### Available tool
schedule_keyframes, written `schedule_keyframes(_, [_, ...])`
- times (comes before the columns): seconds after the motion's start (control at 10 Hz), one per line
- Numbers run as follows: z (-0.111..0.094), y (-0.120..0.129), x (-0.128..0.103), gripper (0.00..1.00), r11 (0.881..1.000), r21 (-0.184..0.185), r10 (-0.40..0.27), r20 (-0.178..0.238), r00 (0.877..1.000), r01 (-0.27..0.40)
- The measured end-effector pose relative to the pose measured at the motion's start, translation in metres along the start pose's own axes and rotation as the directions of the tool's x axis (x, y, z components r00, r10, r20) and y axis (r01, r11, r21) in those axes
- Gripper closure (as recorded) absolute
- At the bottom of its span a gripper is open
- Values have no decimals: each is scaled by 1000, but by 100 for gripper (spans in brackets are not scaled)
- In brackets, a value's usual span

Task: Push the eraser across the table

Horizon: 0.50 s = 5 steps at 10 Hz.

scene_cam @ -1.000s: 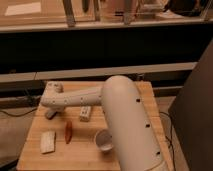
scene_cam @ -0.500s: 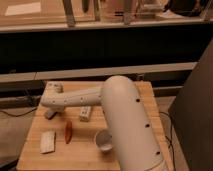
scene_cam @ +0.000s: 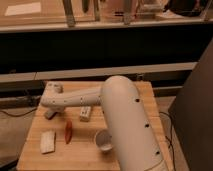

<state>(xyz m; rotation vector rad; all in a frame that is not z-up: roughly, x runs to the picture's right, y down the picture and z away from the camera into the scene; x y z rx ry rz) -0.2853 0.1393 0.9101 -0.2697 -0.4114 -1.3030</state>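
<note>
Light wooden table (scene_cam: 150,95) with the gripper (scene_cam: 50,114) lowered at its left edge, finger state indiscernible. The eraser is possibly the dark shape beneath it; the push appears barely begun, most of the crossing remaining.

You're looking at a lab or workshop: the gripper (scene_cam: 50,114) sits low over a plank-topped bench (scene_cam: 150,107), and behind it long dark shelving (scene_cam: 100,47) runs under another wooden worktop (scene_cam: 45,15).

Beige block (scene_cam: 48,141), red object (scene_cam: 68,132), white cup (scene_cam: 103,140)
</note>
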Motion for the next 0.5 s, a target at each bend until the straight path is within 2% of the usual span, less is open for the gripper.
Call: schedule_keyframes(0.5, [1,0,-1,96,1000,0,-13,2,1000,13])
